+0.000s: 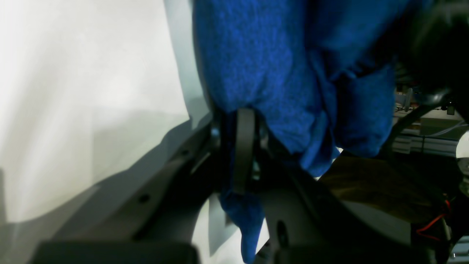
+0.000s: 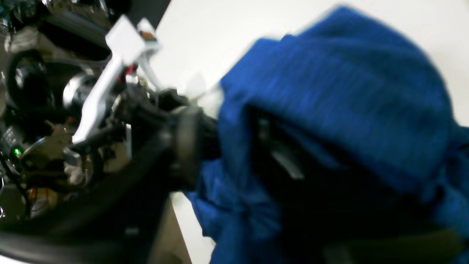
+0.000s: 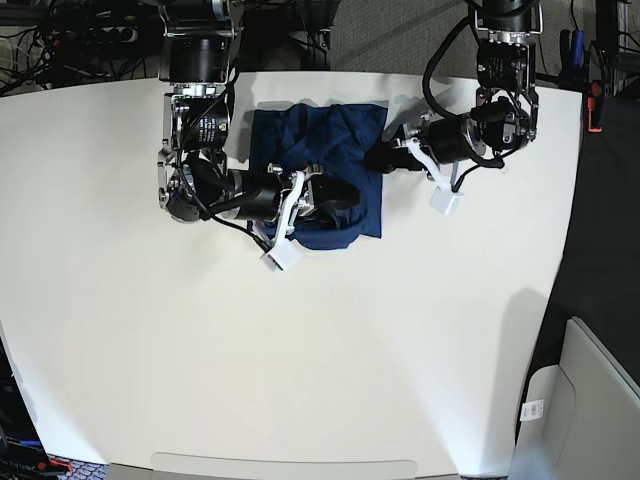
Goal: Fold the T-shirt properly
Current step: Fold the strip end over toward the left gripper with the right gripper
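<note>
Left wrist: left gripper [image 1: 243, 146] is pinching the T-shirt [image 1: 263, 66], blue heathered knit bunching.
Right wrist: blurry, fabric is draping over the right gripper [image 2: 278, 157]; can't tell its opening.
Base: shirt is lying crumpled on the table [image 3: 300, 350] between 2 arms.

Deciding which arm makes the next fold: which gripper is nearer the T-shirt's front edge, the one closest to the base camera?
Right. The right gripper is over the T-shirt close to that front edge; the left gripper is shut on fabric at the shirt's side edge, farther back.
</note>
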Tool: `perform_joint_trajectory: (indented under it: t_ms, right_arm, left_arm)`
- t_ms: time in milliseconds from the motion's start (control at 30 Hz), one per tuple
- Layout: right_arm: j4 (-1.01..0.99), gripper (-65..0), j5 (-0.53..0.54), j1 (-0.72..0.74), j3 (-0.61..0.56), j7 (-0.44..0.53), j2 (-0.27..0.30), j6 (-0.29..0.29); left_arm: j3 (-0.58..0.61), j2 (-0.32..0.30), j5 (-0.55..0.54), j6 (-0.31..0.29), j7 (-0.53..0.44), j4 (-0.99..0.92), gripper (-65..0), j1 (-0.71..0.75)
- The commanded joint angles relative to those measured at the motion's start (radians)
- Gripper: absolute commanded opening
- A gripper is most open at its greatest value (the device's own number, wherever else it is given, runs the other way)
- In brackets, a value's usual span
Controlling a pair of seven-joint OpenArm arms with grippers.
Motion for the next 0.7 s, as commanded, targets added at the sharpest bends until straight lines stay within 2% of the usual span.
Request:
perform_joint_trajectory:
  t_ms: [0, 100, 200, 500, 567, 667]
  right_arm:
    - [0.019, -34.6, 0.032, 0.022, -0.002, 0.012, 0.0, 0.006]
    - [0.019, -34.4, 0.108, 0.02, -0.003, 0.01, 0.008, 0.006]
    - [0.051, -35.2, 0.207, 0.022, 0.004, 0.01, 0.04, 0.006]
    - [0.211, -35.2, 0.263, -0.101, 0.007, 0.01, 0.339, 0.006]
    - [0.243, -35.2, 0.262, -0.127, 0.007, 0.01, 0.379, 0.006]
    - [0.269, -35.2, 0.256, -0.155, 0.004, 0.01, 0.393, 0.006]
  left_arm:
    - [-0.002, -0.005, -0.006, -0.003, 0.005, 0.016, -64.6, -0.008]
    - [-0.002, -0.005, -0.006, -0.003, 0.003, 0.016, -64.6, -0.008]
    - [-0.002, -0.005, -0.006, -0.003, 0.0, 0.016, -64.6, -0.009]
    - [-0.007, -0.011, -0.005, -0.003, -0.003, 0.016, -64.6, -0.012]
    - [-0.006, -0.008, -0.005, -0.003, -0.003, 0.016, -64.6, -0.012]
    - [-0.002, -0.005, -0.005, -0.003, -0.003, 0.016, -64.6, -0.012]
